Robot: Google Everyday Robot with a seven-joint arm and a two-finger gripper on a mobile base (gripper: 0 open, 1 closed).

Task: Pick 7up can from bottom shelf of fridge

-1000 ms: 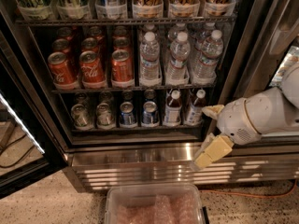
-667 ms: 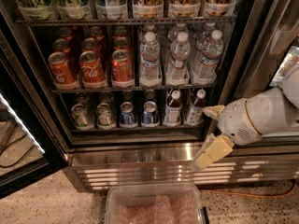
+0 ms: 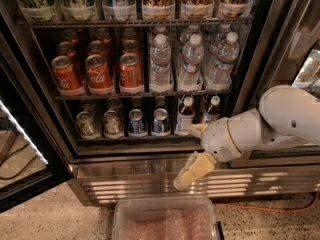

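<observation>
Two cream fingers [image 3: 192, 170] of the gripper [image 3: 194, 150] gape empty before the ribbed steel base of the fridge [image 3: 125, 182].

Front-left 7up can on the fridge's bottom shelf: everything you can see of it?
The 7up can is a small aluminium can with a shiny silver top and a dim pale-green side; its label is unreadable. It stands upright at the front left of the bottom shelf, beside a like can on its right. Nothing grips it: the gripper is open, outside the fridge, lower right, before its ribbed steel base.
</observation>
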